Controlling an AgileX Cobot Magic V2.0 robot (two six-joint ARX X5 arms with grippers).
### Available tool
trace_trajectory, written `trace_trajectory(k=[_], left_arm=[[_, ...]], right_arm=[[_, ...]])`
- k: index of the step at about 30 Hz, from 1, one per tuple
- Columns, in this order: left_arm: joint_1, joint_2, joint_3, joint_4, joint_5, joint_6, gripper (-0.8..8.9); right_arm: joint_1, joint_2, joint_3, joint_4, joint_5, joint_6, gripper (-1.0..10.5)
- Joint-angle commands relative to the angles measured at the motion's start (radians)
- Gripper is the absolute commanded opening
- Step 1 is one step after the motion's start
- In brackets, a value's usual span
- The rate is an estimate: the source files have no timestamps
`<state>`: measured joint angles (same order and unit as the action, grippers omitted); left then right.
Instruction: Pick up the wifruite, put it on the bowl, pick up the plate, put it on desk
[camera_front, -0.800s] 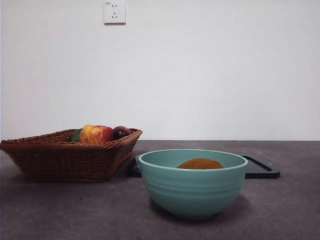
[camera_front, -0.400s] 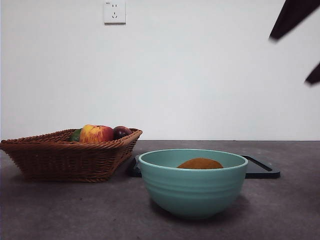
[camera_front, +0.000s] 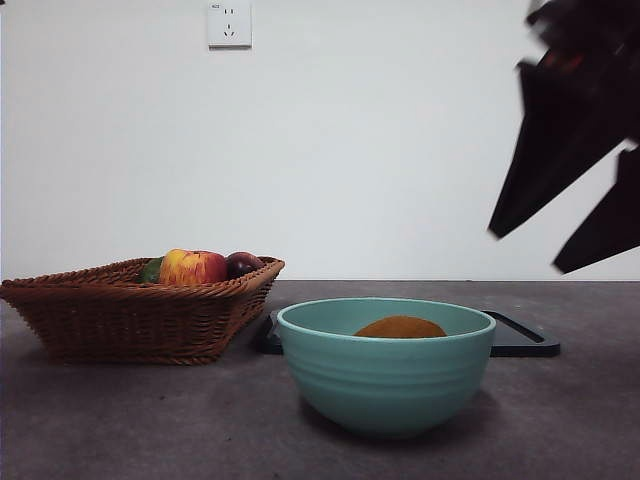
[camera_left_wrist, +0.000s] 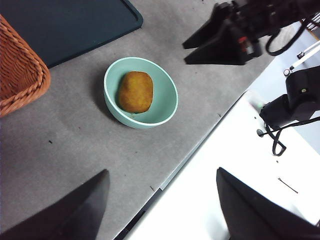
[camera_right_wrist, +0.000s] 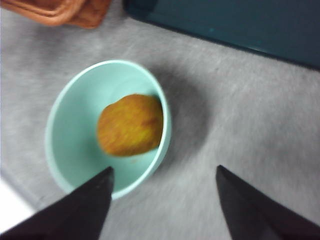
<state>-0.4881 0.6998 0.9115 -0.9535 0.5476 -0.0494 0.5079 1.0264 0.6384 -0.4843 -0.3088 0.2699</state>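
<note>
Since a moment ago, the right gripper (camera_front: 560, 235) has come down from the top corner and now hangs large and dark above the table's far right side, its two black wedge-shaped jaws spread apart and empty. From its own camera the jaws frame the bowl (camera_right_wrist: 107, 127) below. The left gripper (camera_left_wrist: 162, 200) waits high over the table edge, jaws also wide apart, holding nothing.

The bowl (camera_front: 385, 365) is round, smooth teal-green ceramic with faint horizontal ridges and a paler rim; it stands on the dark grey, mottled desk (camera_front: 150, 420). Inside it lies the fruit (camera_left_wrist: 135, 91), an oval brown piece with a rough, matte skin. Behind the bowl lies a flat black tray (camera_front: 520, 338) with a raised rim. Beside that sits a woven brown wicker basket (camera_front: 130, 315) holding a red-yellow apple (camera_front: 192, 268).
</note>
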Motion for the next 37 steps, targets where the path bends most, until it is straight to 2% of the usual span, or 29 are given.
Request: trace_trajectory(k=[1,14,19,22,32,37], left_arm=[[-0.004,0.006,0.010,0.008,0.003,0.012,3.41],[-0.004,0.006,0.010,0.007,0.003,0.016,3.41],[-0.004,0.006,0.010,0.007,0.003,0.016,3.41],[-0.004,0.006,0.010,0.007,0.003,0.016,3.41],[-0.004,0.006,0.010,0.006,0.003,0.027,3.41],[-0.004,0.006,0.010,0.005,0.003,0.031,3.41]], right_arm=[[0.032,0.062,0.002,0.064,0.026,0.011,2.5],[0.114,0.256,0.002,0.224,0.161,0.019,1.5],[0.131,0.297,0.002,0.270,0.163,0.027,1.2],[0.134,0.307,0.002,0.294,0.164,0.028,0.1],[0.133,0.304,0.054,0.320,0.153,0.025,0.1],[0.082,0.310,0.168,0.269,0.180,-0.036,0.1]])
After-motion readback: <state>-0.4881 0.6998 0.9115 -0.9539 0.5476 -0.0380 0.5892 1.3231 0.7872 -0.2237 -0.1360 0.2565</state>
